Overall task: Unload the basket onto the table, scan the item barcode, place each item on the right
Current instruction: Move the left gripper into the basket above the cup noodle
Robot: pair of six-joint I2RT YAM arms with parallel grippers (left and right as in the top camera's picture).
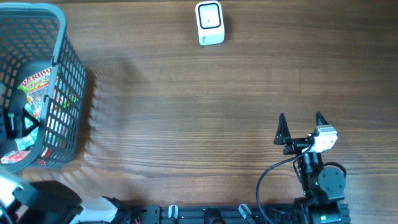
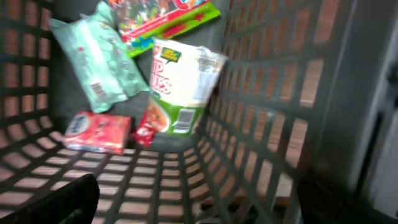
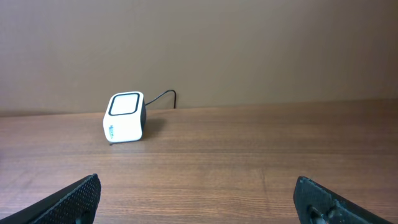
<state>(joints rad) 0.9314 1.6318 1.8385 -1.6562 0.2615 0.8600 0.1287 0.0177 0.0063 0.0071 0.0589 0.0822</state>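
Wood-grain surface [image 1: 186, 112]. Near right, the right gripper [image 1: 301, 120] has its fingers spread wide, holding nothing. At left, the left gripper [image 1: 18, 123] hangs inside a grey plastic basket [image 1: 68, 74], fingers wide and empty, over a noodle cup [image 2: 183, 87], green packet [image 2: 99, 62] and red packet [image 2: 99, 132]. Far centre stands a white scanner [image 1: 209, 23].

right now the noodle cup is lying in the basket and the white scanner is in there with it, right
No: the white scanner stands on the table, outside the basket, as the overhead view shows. The noodle cup does lie in the basket.
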